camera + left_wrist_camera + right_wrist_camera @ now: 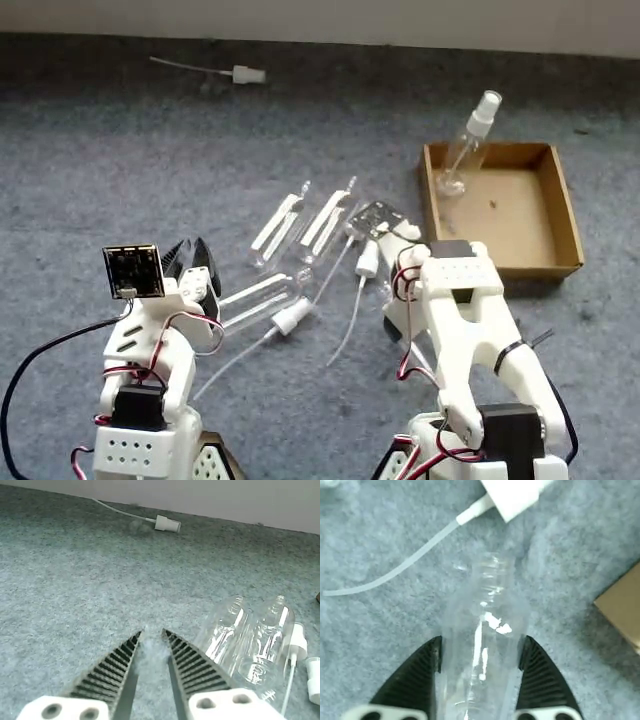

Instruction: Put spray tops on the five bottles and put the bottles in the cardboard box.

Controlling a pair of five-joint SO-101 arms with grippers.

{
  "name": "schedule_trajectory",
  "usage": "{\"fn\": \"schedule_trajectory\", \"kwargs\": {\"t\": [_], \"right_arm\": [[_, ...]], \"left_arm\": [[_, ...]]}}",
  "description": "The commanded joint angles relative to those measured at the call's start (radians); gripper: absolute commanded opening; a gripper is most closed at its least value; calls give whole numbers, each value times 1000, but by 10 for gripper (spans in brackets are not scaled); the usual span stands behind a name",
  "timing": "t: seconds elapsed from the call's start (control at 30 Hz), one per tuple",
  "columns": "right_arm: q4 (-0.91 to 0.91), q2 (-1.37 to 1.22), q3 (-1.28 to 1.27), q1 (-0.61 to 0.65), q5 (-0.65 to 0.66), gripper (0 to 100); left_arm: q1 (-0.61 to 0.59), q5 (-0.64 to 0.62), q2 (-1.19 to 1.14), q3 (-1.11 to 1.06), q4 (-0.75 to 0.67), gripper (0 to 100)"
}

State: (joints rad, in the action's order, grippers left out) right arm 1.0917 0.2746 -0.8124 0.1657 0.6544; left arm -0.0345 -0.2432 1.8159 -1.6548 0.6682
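The right gripper (481, 641) had its fingers pressed against both sides of a clear bottle (485, 600). It seemed to be gripping it, though I couldn't say whether the bottle sat on the carpet (380, 645) or just above it. The bottle's long axis ran straight out from the fingers, its open neck pointing at a spray top (512, 495) just beyond, near the cardboard box (565, 215). The right arm was plainly nearer. The left gripper (152, 632), fingers narrowly parted and empty, hung over bare carpet beside two uncapped bottles (250, 640), whose necks pointed toward the carpet's far edge.
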Motion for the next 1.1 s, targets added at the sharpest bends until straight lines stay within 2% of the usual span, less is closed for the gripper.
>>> {"fn": "schedule_trajectory", "kwargs": {"t": [0.0,0.13,0.43,0.5,0.7,1.07], "right_arm": [[-59,-13,2,-10,5,114],[-81,-12,1,-10,5,210],[-85,-12,-1,-8,8,217],[-85,-12,-1,-8,6,219],[-163,-12,-1,-8,2,285],[-183,-22,-30,-8,-11,267]], "left_arm": [[-4,9,4,7,-21,6],[-2,9,4,7,-21,6],[-2,12,4,7,-21,6],[-1,49,4,7,-21,6],[64,87,4,5,-20,6],[64,89,4,5,-20,6]]}}
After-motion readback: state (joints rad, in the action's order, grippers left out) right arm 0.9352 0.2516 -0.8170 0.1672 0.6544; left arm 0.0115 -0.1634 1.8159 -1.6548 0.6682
